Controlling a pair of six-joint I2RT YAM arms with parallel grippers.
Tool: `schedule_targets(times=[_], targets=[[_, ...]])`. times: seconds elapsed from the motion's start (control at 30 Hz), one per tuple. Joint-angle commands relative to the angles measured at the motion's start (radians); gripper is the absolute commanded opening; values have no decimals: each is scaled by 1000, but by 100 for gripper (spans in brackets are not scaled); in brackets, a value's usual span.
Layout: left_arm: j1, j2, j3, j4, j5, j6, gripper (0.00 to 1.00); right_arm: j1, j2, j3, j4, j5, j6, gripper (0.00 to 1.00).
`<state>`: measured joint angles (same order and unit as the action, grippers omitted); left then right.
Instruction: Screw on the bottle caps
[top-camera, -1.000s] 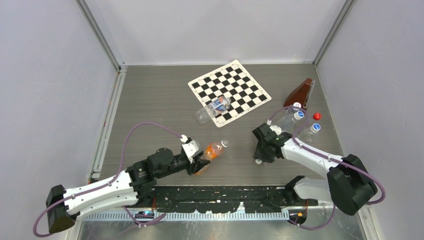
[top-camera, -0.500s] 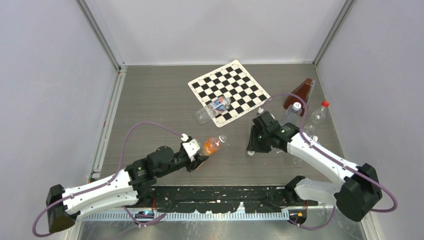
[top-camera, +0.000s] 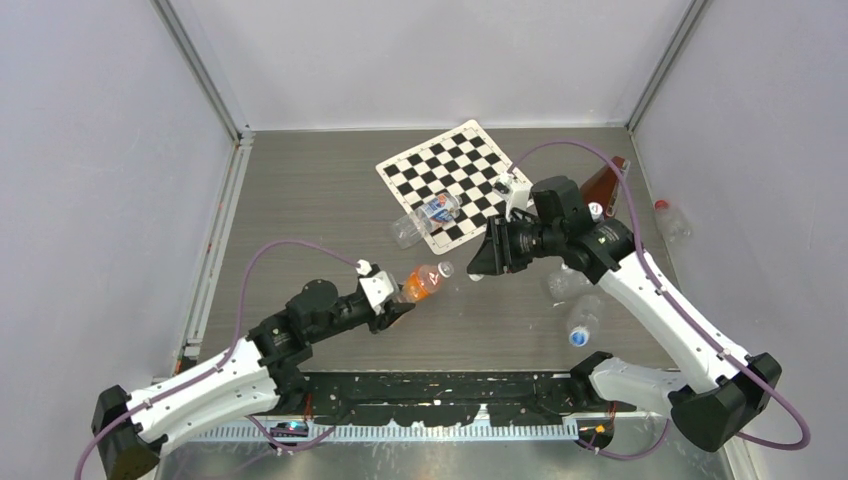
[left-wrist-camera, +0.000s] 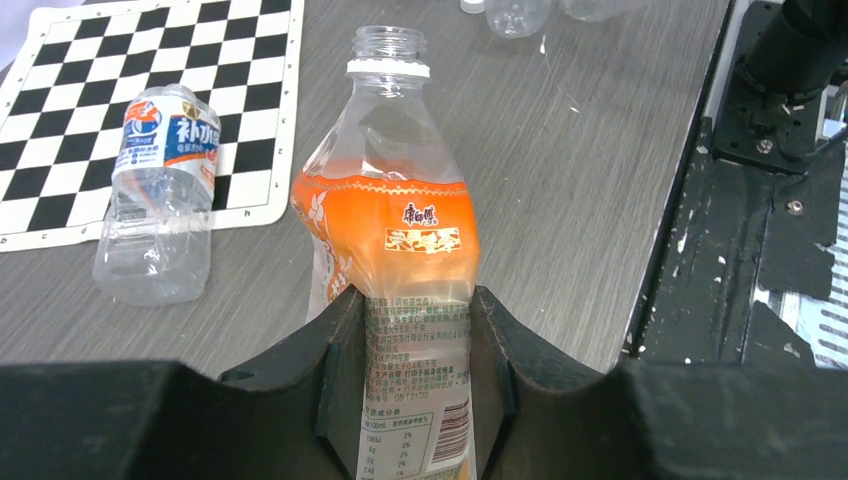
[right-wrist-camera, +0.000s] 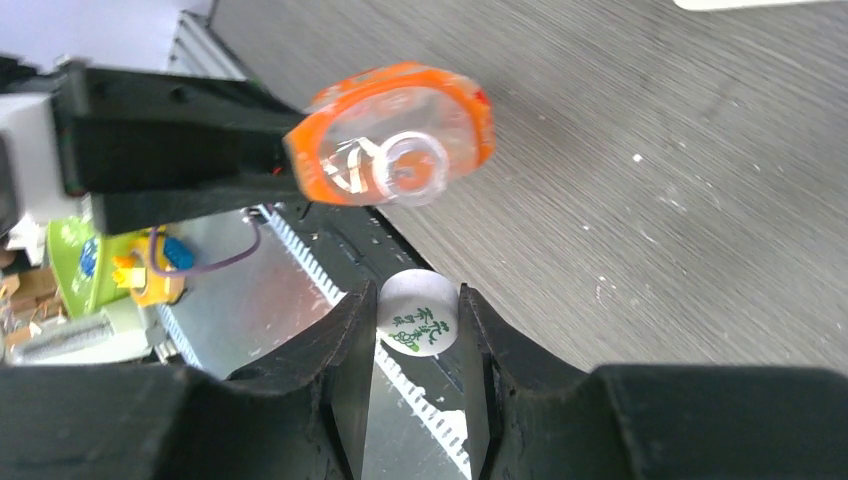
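Right pincer (right-wrist-camera: 417, 298) clamped on white cap (right-wrist-camera: 417, 322), left pincer (left-wrist-camera: 418, 300) gripping orange bottle (left-wrist-camera: 385, 215) (neck bare)

A small round white cap (right-wrist-camera: 418, 318) with a green print on its flat top is sitting pinched by its rim between the two fingers of the right tool (right-wrist-camera: 415, 300). It is hanging near the open mouth of the orange bottle (right-wrist-camera: 395, 150), apart from it, not screwed on.

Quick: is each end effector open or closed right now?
Left end effector: closed on the orange bottle.
Right end effector: closed on a white cap.
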<state>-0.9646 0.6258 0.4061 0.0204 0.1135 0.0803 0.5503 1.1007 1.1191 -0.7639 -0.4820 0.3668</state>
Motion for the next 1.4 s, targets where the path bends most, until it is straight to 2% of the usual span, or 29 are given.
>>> schedule_targets(times=[0.0,0.2,0.57,1.37], targets=[[66,28,31,124,175,-1,0,-11,12,73,36,-179,-102,1],[70,82,57,167,251,-14,0,-11,9,68,77,-178,-115,1],[70,94,57,245,255,-44,0,-39,46,16,85,-176,-130,1],[72,124,47,395,302,-74,0,-60,107,-7,63,-366,-182,1]])
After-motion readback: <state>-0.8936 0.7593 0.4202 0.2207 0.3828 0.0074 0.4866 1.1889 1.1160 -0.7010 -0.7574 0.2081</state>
